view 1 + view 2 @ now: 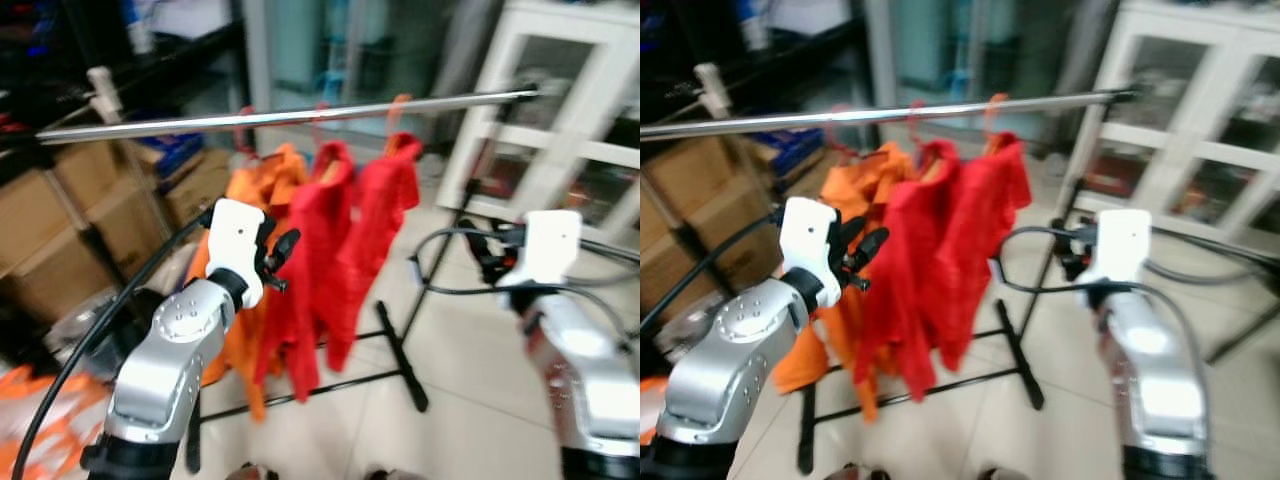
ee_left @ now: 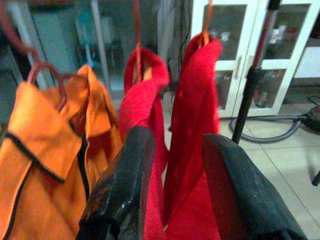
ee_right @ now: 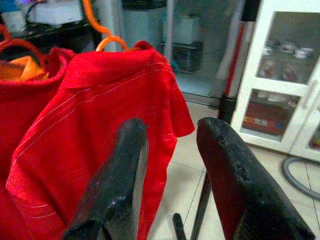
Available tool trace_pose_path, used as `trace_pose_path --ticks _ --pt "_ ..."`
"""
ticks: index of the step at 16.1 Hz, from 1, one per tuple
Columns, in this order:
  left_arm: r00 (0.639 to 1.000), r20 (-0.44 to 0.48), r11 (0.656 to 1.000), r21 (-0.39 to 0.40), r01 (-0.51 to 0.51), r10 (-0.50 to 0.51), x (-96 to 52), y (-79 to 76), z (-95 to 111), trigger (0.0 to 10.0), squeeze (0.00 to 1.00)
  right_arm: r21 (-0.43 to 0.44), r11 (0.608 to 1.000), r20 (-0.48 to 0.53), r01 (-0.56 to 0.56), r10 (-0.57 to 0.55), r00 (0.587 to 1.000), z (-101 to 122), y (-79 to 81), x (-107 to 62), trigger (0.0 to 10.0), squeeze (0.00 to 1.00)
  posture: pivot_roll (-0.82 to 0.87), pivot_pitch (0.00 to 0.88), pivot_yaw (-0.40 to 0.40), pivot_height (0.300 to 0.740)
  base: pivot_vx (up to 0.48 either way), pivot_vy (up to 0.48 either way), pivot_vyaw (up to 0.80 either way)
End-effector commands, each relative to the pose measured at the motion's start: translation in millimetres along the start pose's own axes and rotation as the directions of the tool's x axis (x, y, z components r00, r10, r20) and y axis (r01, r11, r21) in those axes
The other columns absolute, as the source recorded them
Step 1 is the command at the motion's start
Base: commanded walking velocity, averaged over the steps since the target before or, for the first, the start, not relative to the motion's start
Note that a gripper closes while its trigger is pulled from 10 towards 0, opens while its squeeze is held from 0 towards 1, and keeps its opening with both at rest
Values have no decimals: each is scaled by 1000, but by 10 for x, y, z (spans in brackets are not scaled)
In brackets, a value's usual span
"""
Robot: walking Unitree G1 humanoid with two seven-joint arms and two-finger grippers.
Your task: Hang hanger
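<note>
Three garments already hang by their hangers from the steel rail (image 1: 300,117) of a garment rack: an orange jacket (image 2: 45,165) on a dark red hanger, a red shirt (image 2: 145,110) on a reddish hook, and a second red shirt (image 3: 100,130) on an orange hanger (image 3: 102,35). Both shirts lie straight ahead of the left gripper (image 2: 175,190), the jacket to its side; its fingers stand apart with nothing between them. The right gripper (image 3: 170,185) is likewise spread and empty, the second shirt just ahead of it. Judged from this, each load is light, the cloth soft and liable to slide, the hanger stiff; the firm hold is the hanger's neck below the hook, not the fabric.
</note>
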State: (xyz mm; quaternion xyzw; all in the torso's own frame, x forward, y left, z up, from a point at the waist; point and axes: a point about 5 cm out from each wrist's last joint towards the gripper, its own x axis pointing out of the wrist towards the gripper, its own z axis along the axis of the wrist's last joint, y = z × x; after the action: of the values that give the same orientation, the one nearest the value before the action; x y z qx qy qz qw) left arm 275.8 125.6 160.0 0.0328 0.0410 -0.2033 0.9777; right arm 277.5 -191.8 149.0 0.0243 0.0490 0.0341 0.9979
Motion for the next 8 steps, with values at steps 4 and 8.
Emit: trace_pose_path --ticks 4,8 --pt "996 93 1000 -26 16 -13 0 -23 69 10000 1000 40 997 20 66 -67 998 -69 98 -64 10000 1000 0 0 0 740 0 0 -800" --pt "996 68 998 17 62 -63 -9 -94 3 10000 1000 3 997 17 71 -71 997 -101 186 -211 10000 1000 -9 0 9 740 0 0 -800"
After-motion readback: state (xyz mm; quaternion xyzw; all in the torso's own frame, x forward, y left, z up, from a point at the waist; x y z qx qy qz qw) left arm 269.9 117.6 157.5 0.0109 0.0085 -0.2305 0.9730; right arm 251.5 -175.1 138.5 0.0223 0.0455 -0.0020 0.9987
